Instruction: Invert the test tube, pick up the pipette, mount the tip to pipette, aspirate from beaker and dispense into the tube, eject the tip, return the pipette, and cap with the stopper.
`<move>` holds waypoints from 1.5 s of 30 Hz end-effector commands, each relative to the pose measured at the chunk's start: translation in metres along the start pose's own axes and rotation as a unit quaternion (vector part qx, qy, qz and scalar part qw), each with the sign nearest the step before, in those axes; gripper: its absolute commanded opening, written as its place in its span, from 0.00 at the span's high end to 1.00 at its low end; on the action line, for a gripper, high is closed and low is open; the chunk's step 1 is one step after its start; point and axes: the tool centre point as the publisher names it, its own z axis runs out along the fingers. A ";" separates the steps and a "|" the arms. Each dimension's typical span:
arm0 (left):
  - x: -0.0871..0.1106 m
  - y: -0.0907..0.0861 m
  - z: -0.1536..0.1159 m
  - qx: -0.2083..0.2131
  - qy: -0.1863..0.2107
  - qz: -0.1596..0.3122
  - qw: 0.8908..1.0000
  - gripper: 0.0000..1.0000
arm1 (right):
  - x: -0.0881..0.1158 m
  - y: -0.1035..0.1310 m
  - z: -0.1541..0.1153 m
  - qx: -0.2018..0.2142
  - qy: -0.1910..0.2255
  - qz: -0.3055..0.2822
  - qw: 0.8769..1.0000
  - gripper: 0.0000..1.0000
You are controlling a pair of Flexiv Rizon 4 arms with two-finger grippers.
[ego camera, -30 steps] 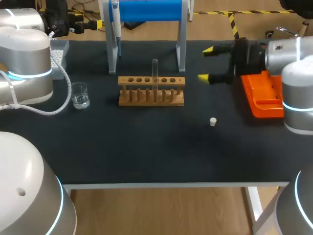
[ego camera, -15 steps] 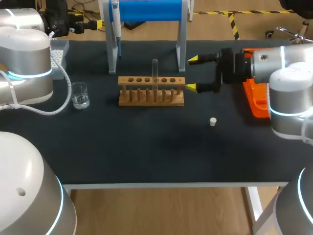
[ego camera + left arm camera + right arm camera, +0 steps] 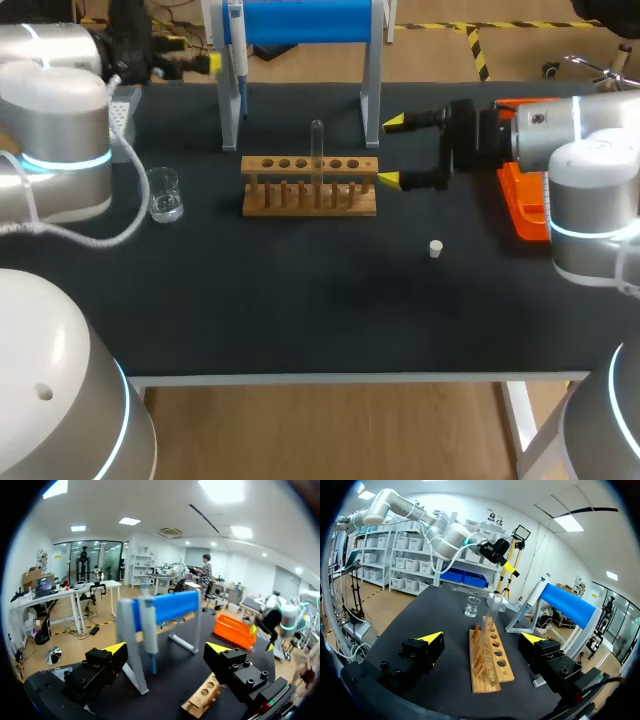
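Observation:
A clear test tube (image 3: 317,146) stands upside down in the wooden rack (image 3: 310,186); in the right wrist view the test tube (image 3: 492,611) rises just ahead of the gap between my right fingers. My right gripper (image 3: 392,151) is open, level with the rack's right end and empty. The pipette (image 3: 237,48) hangs on the blue stand (image 3: 300,20). My left gripper (image 3: 166,649) is open, and the pipette (image 3: 148,634) hangs ahead of it. A glass beaker (image 3: 164,193) sits left of the rack. The small white stopper (image 3: 435,248) lies to the rack's front right.
An orange tray (image 3: 525,200) lies at the right, partly under my right arm. A tip box (image 3: 122,110) sits at the far left by my left arm. The stand's legs straddle the area just behind the rack.
My right gripper moved left from over the orange tray to the rack's right end, then held still. My left gripper swung right toward the pipette stand.

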 end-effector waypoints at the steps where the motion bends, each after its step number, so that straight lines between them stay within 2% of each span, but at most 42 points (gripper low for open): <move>1: 0.058 0.028 -0.009 0.003 -0.008 0.021 1.000 0.00 | 0.000 0.000 0.000 -0.001 0.000 0.000 1.000 0.00; 5: 0.104 0.047 -0.014 0.015 -0.002 0.048 0.999 0.00 | 0.000 0.000 0.000 -0.001 0.000 0.000 1.000 0.00; 9: 0.140 0.061 -0.018 0.027 0.000 0.072 0.997 0.00 | 0.000 0.000 0.000 -0.001 0.000 0.000 1.000 0.00; 12: 0.161 0.071 -0.021 0.029 0.002 0.083 0.996 0.00 | 0.000 0.000 0.000 -0.001 0.000 0.000 1.000 0.00; 15: 0.172 0.083 -0.023 0.024 0.001 0.083 0.996 0.00 | 0.000 0.000 0.000 -0.001 0.000 0.000 1.000 0.00; 22: 0.177 0.101 -0.029 0.012 -0.014 0.076 0.997 0.00 | 0.000 0.000 0.000 -0.001 0.000 0.000 1.000 0.00; 38: 0.177 0.101 -0.029 0.012 -0.014 0.076 0.997 0.00 | 0.000 0.000 0.000 -0.001 0.000 0.000 1.000 0.00; 45: 0.177 0.101 -0.029 0.012 -0.014 0.076 0.997 0.00 | -0.025 -0.002 0.018 -0.020 -0.002 -0.010 1.000 0.00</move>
